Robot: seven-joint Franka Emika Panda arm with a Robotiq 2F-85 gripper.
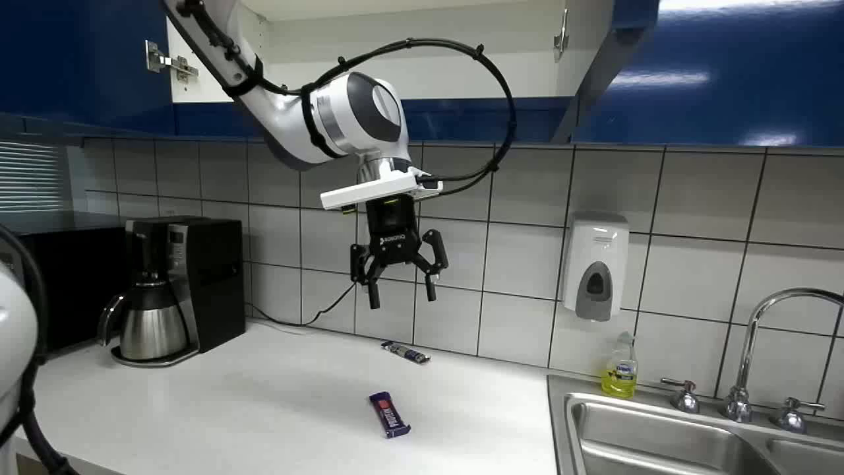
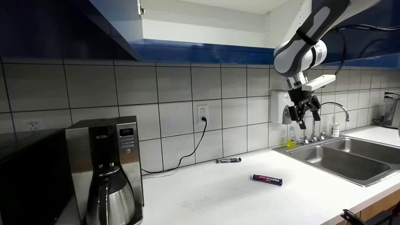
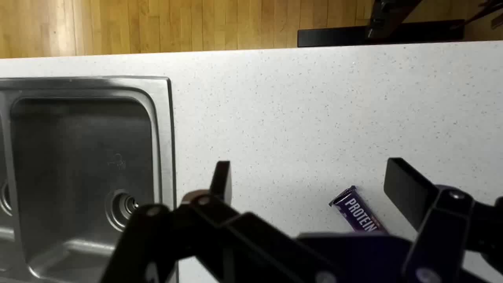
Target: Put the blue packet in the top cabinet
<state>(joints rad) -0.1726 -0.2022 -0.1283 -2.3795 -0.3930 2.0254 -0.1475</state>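
On white countertop [image 1: 264, 409] beside sink [image 3: 164, 125], blue packet [image 1: 390, 415], tiled wall [image 1: 524, 260] behind, jaws spread wide.

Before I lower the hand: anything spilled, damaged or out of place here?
No spill or damage stands out. The blue packet lies flat, slanted to the front edge of the counter; a second packet lies near the tiled wall, too small to judge for damage. The top cabinet is open, which fits the task.
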